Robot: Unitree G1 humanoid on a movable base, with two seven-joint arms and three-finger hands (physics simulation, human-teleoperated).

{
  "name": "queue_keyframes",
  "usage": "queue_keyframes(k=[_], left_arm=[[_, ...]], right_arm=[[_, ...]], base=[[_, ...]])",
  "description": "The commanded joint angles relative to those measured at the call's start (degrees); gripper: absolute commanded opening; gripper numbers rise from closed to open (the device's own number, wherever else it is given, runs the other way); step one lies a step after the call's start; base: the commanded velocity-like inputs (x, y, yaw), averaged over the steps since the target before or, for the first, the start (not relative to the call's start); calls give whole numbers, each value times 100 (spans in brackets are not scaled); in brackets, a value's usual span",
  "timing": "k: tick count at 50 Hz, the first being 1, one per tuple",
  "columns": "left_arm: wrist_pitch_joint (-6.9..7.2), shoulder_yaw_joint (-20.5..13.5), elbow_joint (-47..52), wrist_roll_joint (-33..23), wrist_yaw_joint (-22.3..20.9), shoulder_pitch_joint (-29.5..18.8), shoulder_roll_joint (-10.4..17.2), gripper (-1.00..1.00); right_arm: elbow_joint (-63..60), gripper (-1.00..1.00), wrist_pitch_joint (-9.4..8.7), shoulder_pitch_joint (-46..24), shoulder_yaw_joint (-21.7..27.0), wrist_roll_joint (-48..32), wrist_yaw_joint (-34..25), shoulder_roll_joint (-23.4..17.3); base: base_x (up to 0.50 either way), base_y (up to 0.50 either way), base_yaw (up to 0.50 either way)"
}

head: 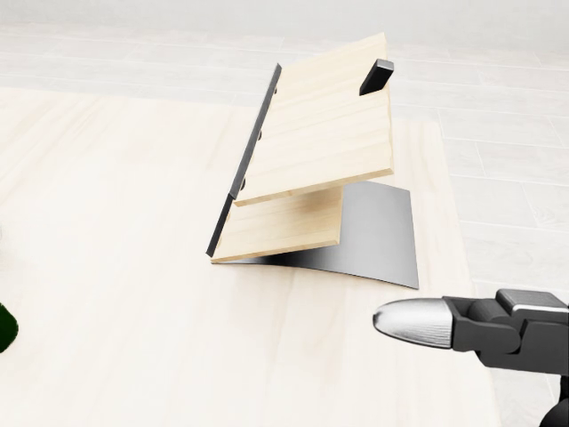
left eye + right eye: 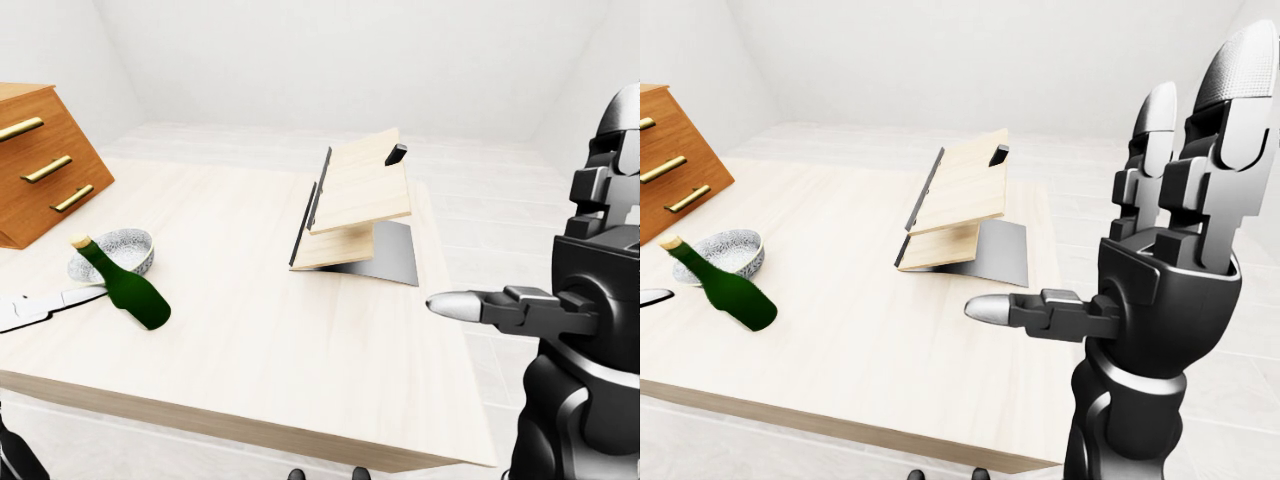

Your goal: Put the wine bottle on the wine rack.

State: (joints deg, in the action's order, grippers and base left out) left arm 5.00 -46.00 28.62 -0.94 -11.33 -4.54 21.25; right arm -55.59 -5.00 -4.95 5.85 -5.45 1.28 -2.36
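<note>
The green wine bottle (image 2: 135, 295) with a cork leans on the table (image 2: 240, 330) at the left of the left-eye view, neck pointing up and left; the head view catches only a sliver of it (image 1: 4, 327). My left hand (image 2: 45, 305) reaches in from the left edge, its silver fingers stretched flat and open beside the bottle's lower body. The wine rack (image 1: 320, 151), two slanted wooden boards on a curved metal base, stands at the table's right. My right hand (image 2: 1140, 230) is raised to the right of the rack, open and empty, fingers up and thumb (image 1: 413, 322) pointing left.
A grey speckled bowl (image 2: 118, 250) sits just behind the bottle. A wooden chest of drawers (image 2: 40, 160) with brass handles stands at the table's far left. The table's right edge (image 1: 471, 294) runs close beside the rack.
</note>
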Motion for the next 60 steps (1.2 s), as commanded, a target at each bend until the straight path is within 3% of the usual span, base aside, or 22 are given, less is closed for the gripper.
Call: queue_keyframes(k=[1, 14, 32, 60], left_arm=[[0, -242, -434, 356, 194, 81, 49, 100], [0, -218, -746, 584, 305, 218, 43, 100], [0, -294, -1822, 1721, 517, 21, 159, 100], [0, 567, -3461, 1749, 963, -123, 567, 100]], right_arm=[[15, 100, 0, -18, -13, -11, 15, 3], [-29, 100, 0, -21, -12, -11, 9, -3], [-96, 100, 0, -26, 50, 43, -2, -1], [-272, 100, 0, 26, 91, 91, 4, -17]], base=[[0, 0, 0], [0, 0, 0], [0, 0, 0], [0, 0, 0]])
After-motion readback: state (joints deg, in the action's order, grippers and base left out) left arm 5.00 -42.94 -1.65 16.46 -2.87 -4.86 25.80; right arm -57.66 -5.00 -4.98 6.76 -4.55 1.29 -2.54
